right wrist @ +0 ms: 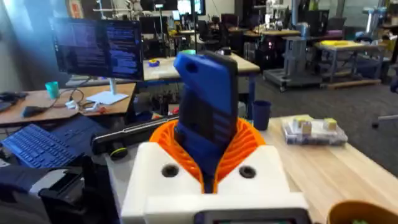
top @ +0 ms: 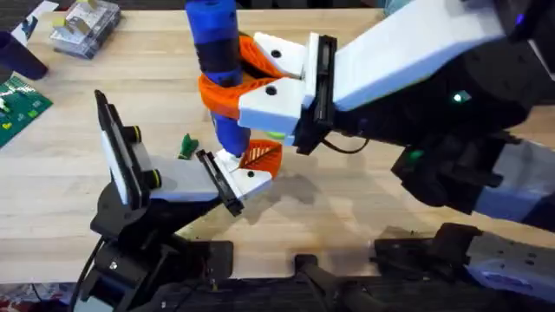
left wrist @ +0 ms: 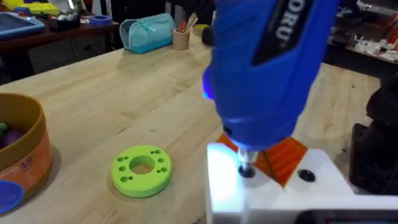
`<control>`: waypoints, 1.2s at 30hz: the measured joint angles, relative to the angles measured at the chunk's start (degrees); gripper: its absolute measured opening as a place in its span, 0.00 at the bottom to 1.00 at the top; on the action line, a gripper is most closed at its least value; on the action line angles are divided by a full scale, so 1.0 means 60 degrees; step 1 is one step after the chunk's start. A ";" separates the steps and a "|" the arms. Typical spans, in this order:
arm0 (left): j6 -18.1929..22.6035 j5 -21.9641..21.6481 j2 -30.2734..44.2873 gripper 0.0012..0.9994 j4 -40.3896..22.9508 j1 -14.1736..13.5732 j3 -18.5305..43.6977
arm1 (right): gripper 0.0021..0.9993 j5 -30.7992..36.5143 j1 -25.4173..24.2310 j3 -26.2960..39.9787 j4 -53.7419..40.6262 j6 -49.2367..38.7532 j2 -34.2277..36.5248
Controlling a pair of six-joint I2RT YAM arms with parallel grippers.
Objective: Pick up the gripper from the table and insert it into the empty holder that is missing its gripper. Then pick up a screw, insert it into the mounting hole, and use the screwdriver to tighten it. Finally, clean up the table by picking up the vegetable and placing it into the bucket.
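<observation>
Overhead cam is sitting above the arm bases, looking down and forward over the table. Left wrist cam is hanging very close over the screwdriver nose, facing across the tabletop toward the lime-green ring and bucket. Right wrist cam is looking level along the screwdriver body into the room. All three are sharing the screwdriver.

white right hand, orange ribbed pads (black base)

The upright screwdriver blocks access above the gripper; bare table lies open beside.
</observation>
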 joint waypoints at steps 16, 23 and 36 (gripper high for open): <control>-0.0033 -0.0020 0.0016 0.01 -0.0089 0.0001 0.0004 | 0.05 0.0018 -0.0319 -0.0084 0.2185 0.0048 -0.0144; -0.0033 -0.0020 0.0016 0.01 -0.0086 0.0001 0.0004 | 0.05 0.0356 -0.1538 -0.0073 0.0281 0.0043 -0.0155; -0.0036 -0.0020 0.0016 0.01 -0.0087 0.0001 0.0004 | 0.05 0.1755 -0.4920 -0.0046 -0.4086 -0.0386 -0.0153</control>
